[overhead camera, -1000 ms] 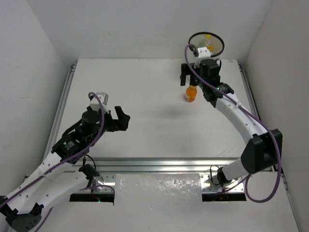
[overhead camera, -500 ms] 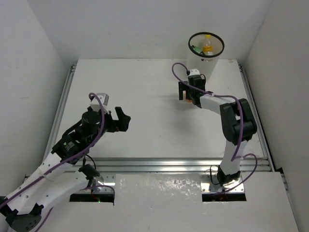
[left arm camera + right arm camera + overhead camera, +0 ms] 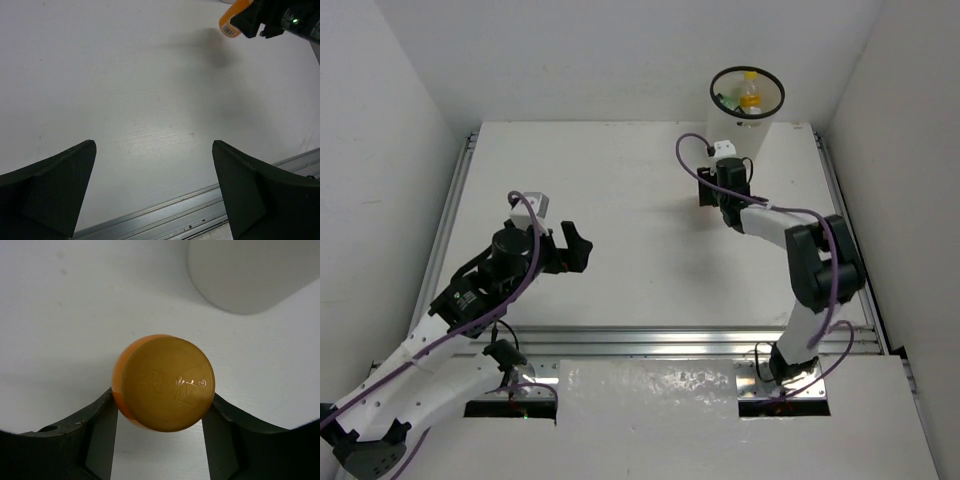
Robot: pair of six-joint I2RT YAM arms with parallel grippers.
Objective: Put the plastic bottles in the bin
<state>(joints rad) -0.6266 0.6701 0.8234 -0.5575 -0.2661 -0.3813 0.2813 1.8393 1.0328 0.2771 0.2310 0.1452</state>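
The right end effector [image 3: 161, 415] pinches a round orange plastic bottle [image 3: 165, 382] with an amber embossed cap, one black finger pressed against each side. Its wrist view looks straight down on the cap at the frame's centre. The curved wall of the tall white translucent bin [image 3: 250, 275] fills the upper right, near the bottle but not touching it.

In the overhead view the end effector hides this bottle. That view alone shows the bin's black ring rim and a yellow-capped bottle [image 3: 749, 95] inside it.

The left wrist view catches the orange bottle's barcoded lower end in its upper right corner. The left end effector [image 3: 155, 165] is spread wide over bare surface.

The white bench [image 3: 620, 200] has aluminium rails along its edges and plain white walls around it.
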